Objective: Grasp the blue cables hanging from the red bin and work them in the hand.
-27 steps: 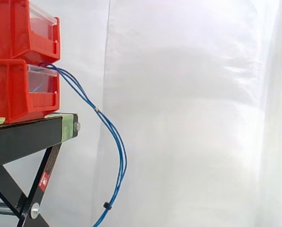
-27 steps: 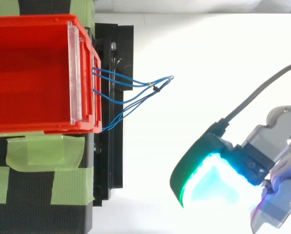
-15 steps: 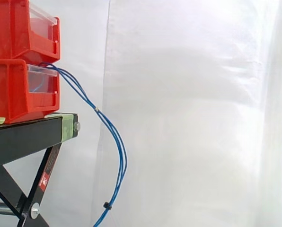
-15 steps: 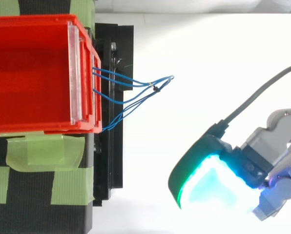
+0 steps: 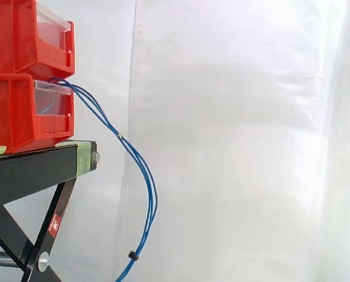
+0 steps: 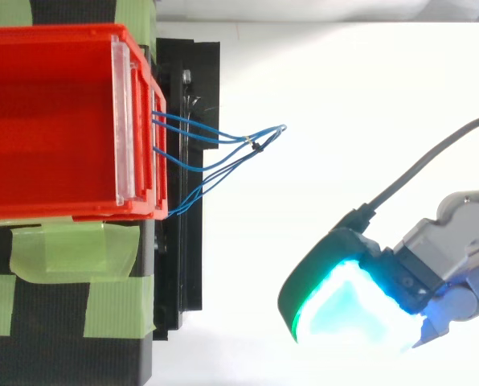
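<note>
I'm turning the hand (image 6: 360, 305) slightly, still well off the blue cables (image 6: 254, 145) at the red bin (image 6: 55, 121); can't tell its grip.

The side camera sits level with the black stand (image 5: 28, 170), fairly near, facing the white curtain (image 5: 234, 147), with the stacked red bins (image 5: 13, 111) at 10 o'clock. The top camera looks straight down from close in, bins at 9 o'clock and the hand (image 6: 348, 310) at 4 o'clock. Both views share the bin fronts and the blue cables (image 5: 152, 202).

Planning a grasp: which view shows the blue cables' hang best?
The side view: the blue cables arc down from the lower red bin past the stand. The top view shows them as short loops.
</note>
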